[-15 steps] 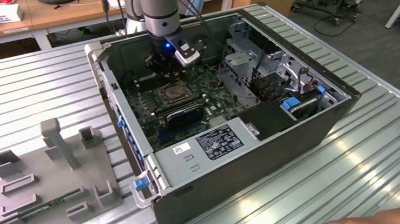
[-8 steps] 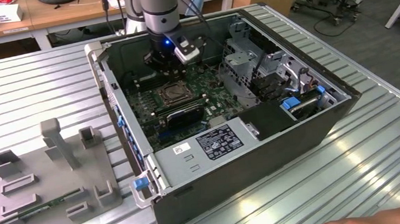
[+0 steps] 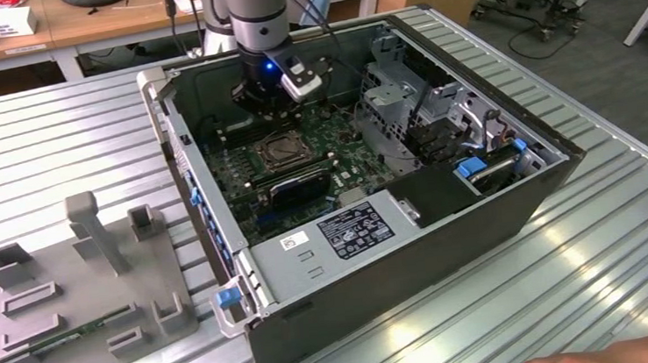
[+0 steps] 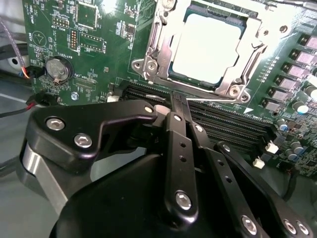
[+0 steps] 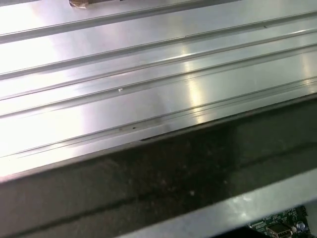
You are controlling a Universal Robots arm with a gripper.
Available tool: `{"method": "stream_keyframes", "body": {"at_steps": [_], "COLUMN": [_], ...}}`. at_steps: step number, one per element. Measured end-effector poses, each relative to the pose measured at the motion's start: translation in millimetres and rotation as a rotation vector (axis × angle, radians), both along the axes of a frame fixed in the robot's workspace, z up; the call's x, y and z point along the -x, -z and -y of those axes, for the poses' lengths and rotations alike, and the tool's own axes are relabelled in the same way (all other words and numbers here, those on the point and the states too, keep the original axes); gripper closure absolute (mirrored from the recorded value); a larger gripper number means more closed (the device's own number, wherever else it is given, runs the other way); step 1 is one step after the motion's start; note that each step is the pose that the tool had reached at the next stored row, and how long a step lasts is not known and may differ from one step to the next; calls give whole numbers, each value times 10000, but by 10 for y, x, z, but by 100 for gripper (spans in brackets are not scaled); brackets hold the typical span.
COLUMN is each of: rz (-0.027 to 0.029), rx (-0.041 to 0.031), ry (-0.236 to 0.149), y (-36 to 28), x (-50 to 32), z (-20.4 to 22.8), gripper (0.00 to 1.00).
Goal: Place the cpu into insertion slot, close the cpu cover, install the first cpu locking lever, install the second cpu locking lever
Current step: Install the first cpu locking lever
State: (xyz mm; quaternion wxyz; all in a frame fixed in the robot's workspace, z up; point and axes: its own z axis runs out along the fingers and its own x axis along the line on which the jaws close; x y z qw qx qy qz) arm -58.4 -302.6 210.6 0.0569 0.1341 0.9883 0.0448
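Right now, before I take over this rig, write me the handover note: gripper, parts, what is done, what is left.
Gripper: inside the open computer case, low over the board, close beside the socket.
Parts: the cpu lies in the insertion slot. The cpu cover is down over it, and the chip shows through its window.
Done: cpu placed, cover closed.
Left: the two locking levers. I cannot tell from these views whether either is latched, so check them.
Note: a person's hand is at the table's edge, at the exterior view's lower right.
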Motion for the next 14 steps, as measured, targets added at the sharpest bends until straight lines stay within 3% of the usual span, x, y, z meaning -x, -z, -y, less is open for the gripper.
{"method": "stream_keyframes", "body": {"at_steps": [5, 8, 14], "rz": [-2, -1, -1], "rx": [-9, -114, -125], "ry": [0, 0, 0], "y": [-1, -1, 3], "x": [5, 5, 5], "z": [-19, -19, -19], "gripper": [89, 89, 89]}}
